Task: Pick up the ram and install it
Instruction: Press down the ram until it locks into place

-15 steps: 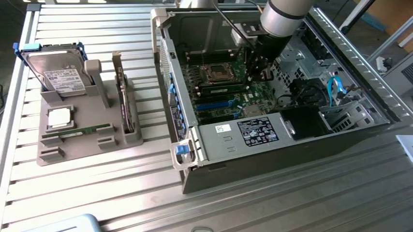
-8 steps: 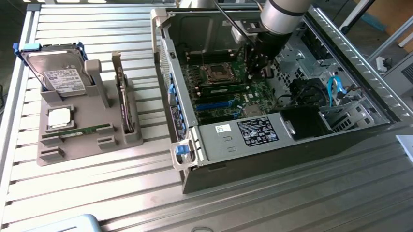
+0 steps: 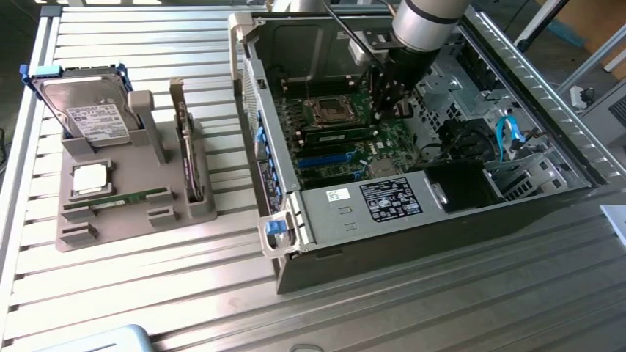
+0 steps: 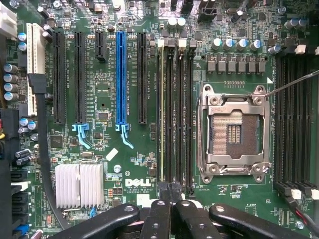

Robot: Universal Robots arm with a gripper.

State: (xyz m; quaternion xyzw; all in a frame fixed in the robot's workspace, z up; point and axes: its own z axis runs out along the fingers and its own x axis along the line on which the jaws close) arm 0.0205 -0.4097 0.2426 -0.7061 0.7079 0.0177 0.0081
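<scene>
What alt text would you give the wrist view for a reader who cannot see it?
The gripper, fingers shut, hangs over one end of four memory slots on a green Dell motherboard. What looks like the ram stands edge-on in the slot farthest from the empty processor socket beside them. A blue expansion slot lies on the slots' other side.

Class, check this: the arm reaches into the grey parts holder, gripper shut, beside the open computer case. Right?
No. The arm reaches into the open computer case, gripper shut above the motherboard, not into the grey parts holder; the exterior view shows it.
</scene>
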